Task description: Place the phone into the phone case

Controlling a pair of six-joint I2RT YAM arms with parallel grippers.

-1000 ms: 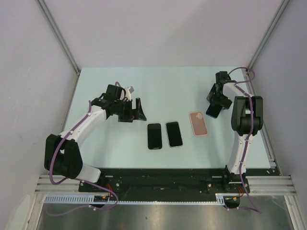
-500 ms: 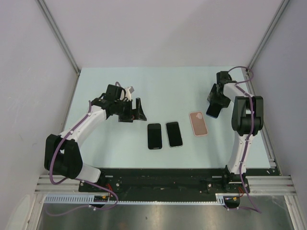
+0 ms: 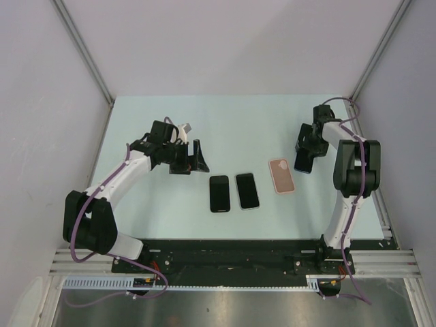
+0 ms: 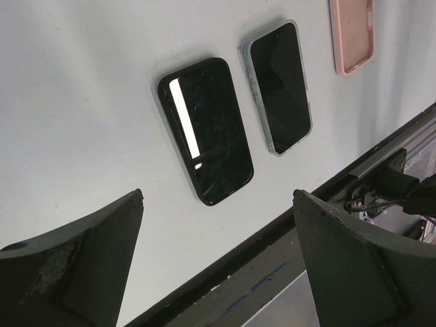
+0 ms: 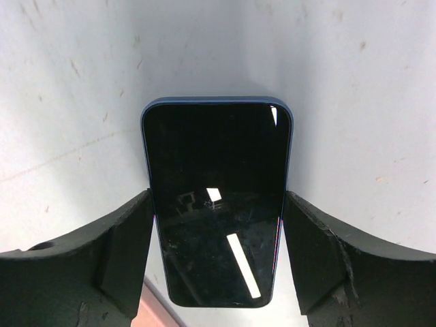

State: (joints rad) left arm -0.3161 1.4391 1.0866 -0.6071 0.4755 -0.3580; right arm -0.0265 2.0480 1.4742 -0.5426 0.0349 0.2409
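Note:
My right gripper (image 3: 304, 159) is shut on a blue-edged phone (image 5: 214, 204), screen up, with a finger on each long side. It holds the phone just right of the empty pink phone case (image 3: 281, 176), whose corner shows under the phone's near end in the right wrist view (image 5: 146, 310). My left gripper (image 3: 197, 158) is open and empty, up and left of a bare black phone (image 3: 219, 193). In the left wrist view that gripper (image 4: 218, 197) shows below the black phone (image 4: 206, 129).
A phone in a clear case (image 3: 247, 191) lies right of the black phone, and shows in the left wrist view (image 4: 278, 85). The pink case shows there too (image 4: 352, 34). The black base rail (image 3: 231, 255) runs along the table's near edge.
My right wrist has swung a little outward and the held phone has shifted slightly toward me beside the pink case. The left arm has not moved.

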